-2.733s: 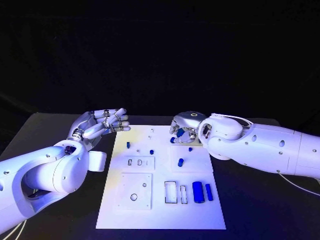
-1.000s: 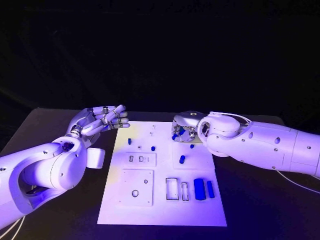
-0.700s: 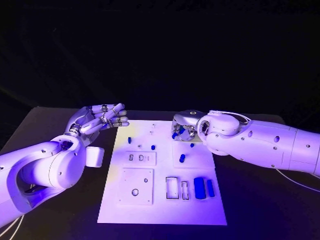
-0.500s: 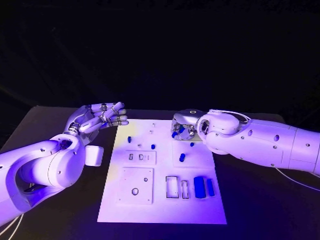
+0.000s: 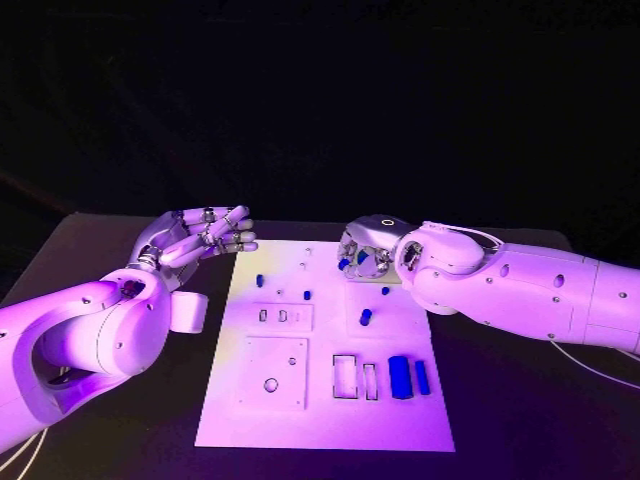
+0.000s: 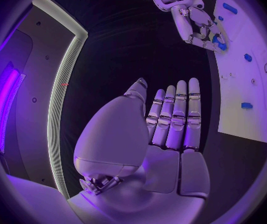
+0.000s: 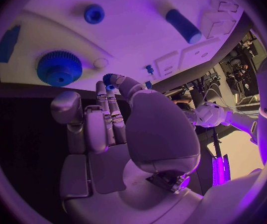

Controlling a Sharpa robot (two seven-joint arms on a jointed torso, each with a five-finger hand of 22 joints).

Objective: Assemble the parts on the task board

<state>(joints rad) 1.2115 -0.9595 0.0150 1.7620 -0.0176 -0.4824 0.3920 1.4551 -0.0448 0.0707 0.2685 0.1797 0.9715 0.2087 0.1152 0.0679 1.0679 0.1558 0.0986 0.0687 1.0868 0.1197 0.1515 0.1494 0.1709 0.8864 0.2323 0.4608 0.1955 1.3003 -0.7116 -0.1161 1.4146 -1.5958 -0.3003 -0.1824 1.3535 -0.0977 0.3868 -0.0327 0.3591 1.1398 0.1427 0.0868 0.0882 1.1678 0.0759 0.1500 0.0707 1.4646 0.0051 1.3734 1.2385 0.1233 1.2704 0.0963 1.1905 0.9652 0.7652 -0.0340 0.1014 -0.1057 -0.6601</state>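
The white task board [image 5: 320, 420] lies in the middle of the black table. My right hand [image 5: 365, 254] hovers over its far part and pinches a small blue part [image 7: 108, 77] between thumb and a finger. Below that hand the board carries a blue gear [image 7: 58, 68], a small round blue piece [image 7: 94, 13] and a blue cylinder [image 7: 183, 26]. Short blue pegs [image 5: 363, 316] stand mid-board, and two long blue blocks [image 5: 398, 373] lie near the right edge. My left hand [image 5: 198, 235] is raised beside the board's far left corner, fingers apart and holding nothing.
Rectangular plates with slots and a round hole [image 5: 271, 372] sit on the board's near left half. Two empty slots [image 5: 352, 380] lie beside the blue blocks. Bare black table [image 5: 536, 420] surrounds the board.
My right hand has edged slightly leftward and farther over the board's far part, still pinching the small blue part. The left hand has stayed raised and open.
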